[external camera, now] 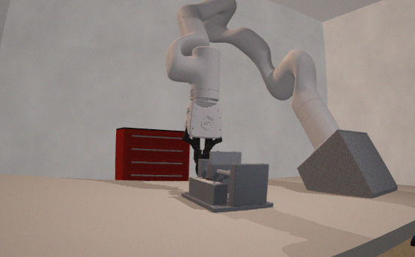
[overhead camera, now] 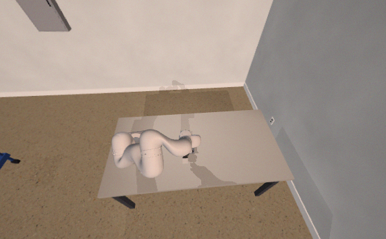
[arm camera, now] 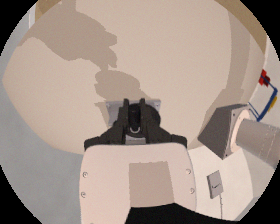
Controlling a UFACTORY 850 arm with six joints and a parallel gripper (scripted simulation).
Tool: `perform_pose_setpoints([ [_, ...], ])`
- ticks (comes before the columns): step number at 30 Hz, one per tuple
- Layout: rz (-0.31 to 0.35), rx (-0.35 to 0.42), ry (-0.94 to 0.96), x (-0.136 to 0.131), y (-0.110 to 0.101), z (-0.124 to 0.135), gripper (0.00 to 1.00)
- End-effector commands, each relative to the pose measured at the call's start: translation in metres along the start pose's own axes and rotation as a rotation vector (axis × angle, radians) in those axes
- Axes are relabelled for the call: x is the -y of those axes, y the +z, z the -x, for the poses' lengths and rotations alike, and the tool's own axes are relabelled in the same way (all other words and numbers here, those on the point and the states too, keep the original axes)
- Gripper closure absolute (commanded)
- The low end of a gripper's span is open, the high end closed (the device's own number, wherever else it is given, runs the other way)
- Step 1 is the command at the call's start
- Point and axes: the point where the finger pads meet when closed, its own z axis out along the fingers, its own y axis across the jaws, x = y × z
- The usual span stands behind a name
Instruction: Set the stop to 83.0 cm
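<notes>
Red cabinet (external camera: pixel 152 154) beyond the rig (external camera: pixel 249 185) (arm camera: pixel 111 111) on the table (overhead camera: pixel 234 145) (external camera: pixel 88 214) (arm camera: pixel 176 50); above rig's edge, gripper (external camera: pixel 199 170) (arm camera: pixel 134 105) nearly closed, fingers on the dark handwheel's (arm camera: pixel 154 118) knob (arm camera: pixel 135 119).
</notes>
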Motion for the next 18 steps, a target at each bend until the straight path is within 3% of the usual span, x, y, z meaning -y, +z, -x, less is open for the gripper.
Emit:
perform_pose_setpoints([
  [1, -0.001, 0.000, 0.000, -0.004, -0.001, 0.000, 0.94],
  [18, -0.001, 0.000, 0.000, -0.015, -0.001, 0.000, 0.94],
])
